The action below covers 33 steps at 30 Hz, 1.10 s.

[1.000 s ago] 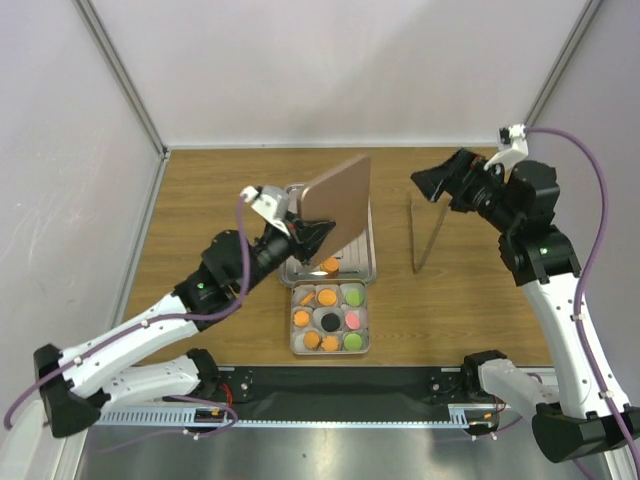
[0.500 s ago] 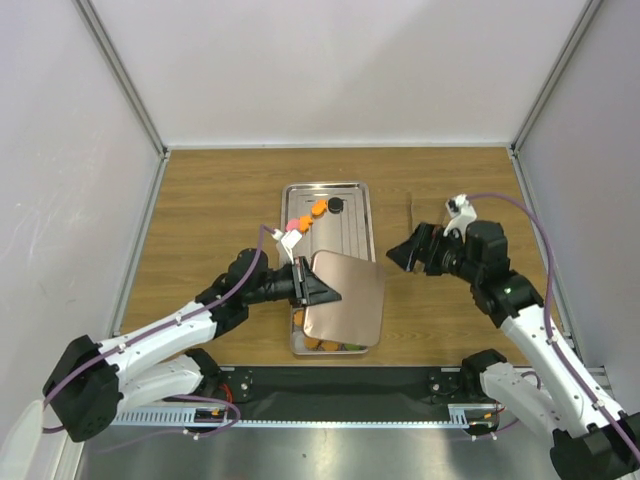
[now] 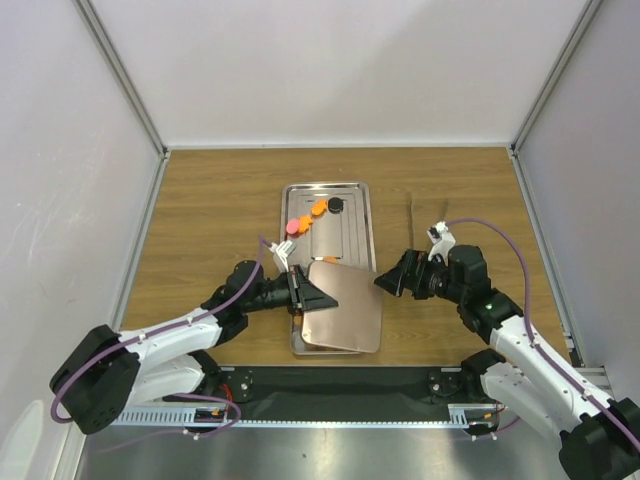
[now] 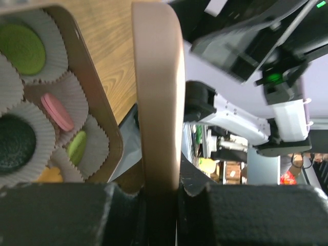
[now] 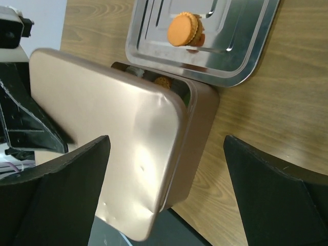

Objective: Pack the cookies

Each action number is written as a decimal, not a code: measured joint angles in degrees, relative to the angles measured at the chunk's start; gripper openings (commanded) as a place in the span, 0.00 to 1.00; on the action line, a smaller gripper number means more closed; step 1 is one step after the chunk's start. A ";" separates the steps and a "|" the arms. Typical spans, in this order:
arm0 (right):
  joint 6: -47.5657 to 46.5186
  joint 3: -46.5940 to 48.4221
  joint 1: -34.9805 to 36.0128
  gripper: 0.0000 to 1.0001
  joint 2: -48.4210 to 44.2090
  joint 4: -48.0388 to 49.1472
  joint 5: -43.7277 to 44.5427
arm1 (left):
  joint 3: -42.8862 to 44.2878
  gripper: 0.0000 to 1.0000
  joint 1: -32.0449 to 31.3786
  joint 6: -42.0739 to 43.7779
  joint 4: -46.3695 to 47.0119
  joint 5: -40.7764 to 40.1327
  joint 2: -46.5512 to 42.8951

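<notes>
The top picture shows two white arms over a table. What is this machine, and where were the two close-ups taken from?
Two robot arms are bolted at a wooden table; the wide picture looks down from above. The close-ups come from cameras on each wrist. The left gripper pinches a copper-coloured lid, tilted over a tin of cookies in paper cups. The right gripper, open, hovers beside it, holding nothing. Behind lies a steel tray with a few more.
</notes>
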 measured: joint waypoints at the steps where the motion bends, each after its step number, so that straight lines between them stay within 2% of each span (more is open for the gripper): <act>1: 0.55 -0.85 0.04 1.00 0.00 0.96 -0.37 | -0.24 0.12 0.42 -0.20 0.85 0.00 0.02; 16: 11.54 -14.38 2.16 1.00 0.28 19.78 -5.68 | -3.52 0.13 3.02 -3.30 10.10 0.92 6.19; 26: 15.04 -15.52 7.89 1.00 7.58 29.24 -4.17 | -5.75 0.15 3.82 -4.79 14.64 1.99 8.35; 33: 15.30 -15.52 9.38 0.97 10.03 30.56 -2.51 | -6.01 0.21 4.15 -4.92 16.50 2.34 10.21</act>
